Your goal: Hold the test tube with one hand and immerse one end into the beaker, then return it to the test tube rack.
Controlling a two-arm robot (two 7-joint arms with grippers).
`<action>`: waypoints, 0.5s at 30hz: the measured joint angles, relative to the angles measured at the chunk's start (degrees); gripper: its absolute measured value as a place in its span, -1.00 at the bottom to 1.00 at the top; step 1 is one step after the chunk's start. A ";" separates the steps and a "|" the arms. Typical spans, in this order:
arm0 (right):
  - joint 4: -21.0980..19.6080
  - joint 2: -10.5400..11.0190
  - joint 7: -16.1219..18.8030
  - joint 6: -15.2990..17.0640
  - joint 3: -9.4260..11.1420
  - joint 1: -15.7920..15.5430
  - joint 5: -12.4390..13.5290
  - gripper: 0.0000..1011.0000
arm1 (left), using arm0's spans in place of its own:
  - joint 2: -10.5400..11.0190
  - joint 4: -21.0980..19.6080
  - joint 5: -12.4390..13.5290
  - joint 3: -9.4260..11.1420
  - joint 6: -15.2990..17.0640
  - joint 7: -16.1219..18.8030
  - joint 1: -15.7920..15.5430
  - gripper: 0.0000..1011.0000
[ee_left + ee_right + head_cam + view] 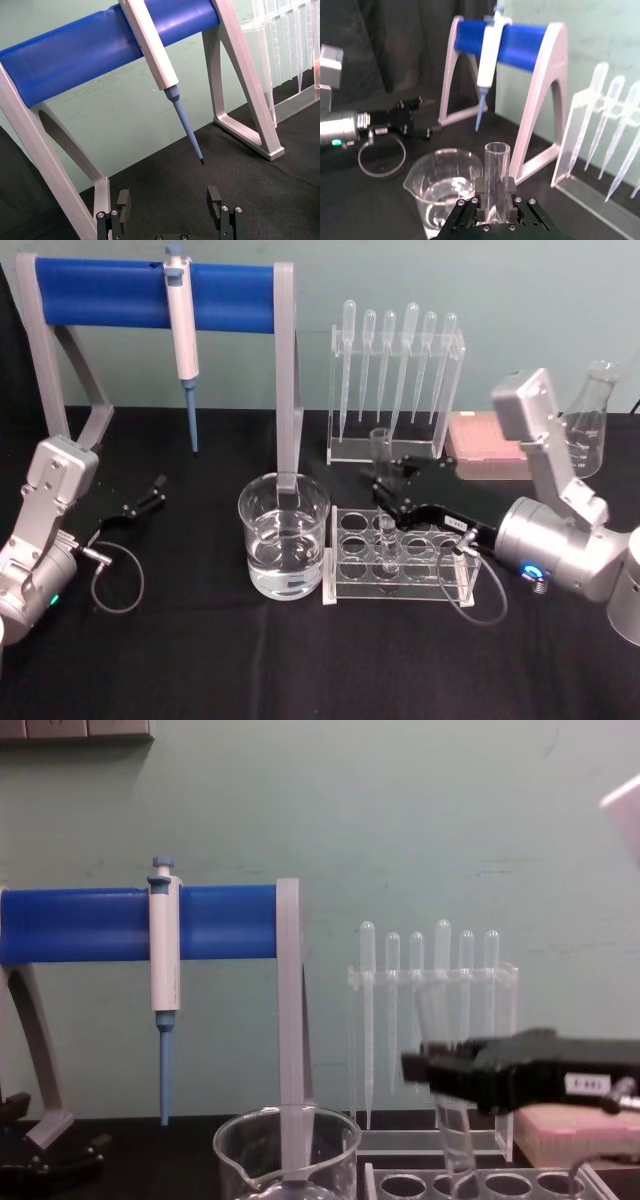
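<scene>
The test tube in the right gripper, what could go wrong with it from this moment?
1. The right gripper grips the test tube on its upper part while its lower end sits among the holes of the rack; a sideways move before lifting might catch the rack or crack the glass.
2. The beaker stands close beside the rack, so a low swing could hit its rim.
The left gripper rests open at far left.

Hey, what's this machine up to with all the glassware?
The right gripper is clamped on a test tube, holding it upright with its lower end down at the clear rack. The beaker of clear liquid stands just beside the rack, on its left. The left gripper sits open at the far left, idle.
</scene>
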 joint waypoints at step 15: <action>-13.50 -0.83 -10.51 -5.95 5.30 -9.59 -5.67 -0.55 | 0.00 0.00 0.00 0.00 0.00 0.00 0.00 0.98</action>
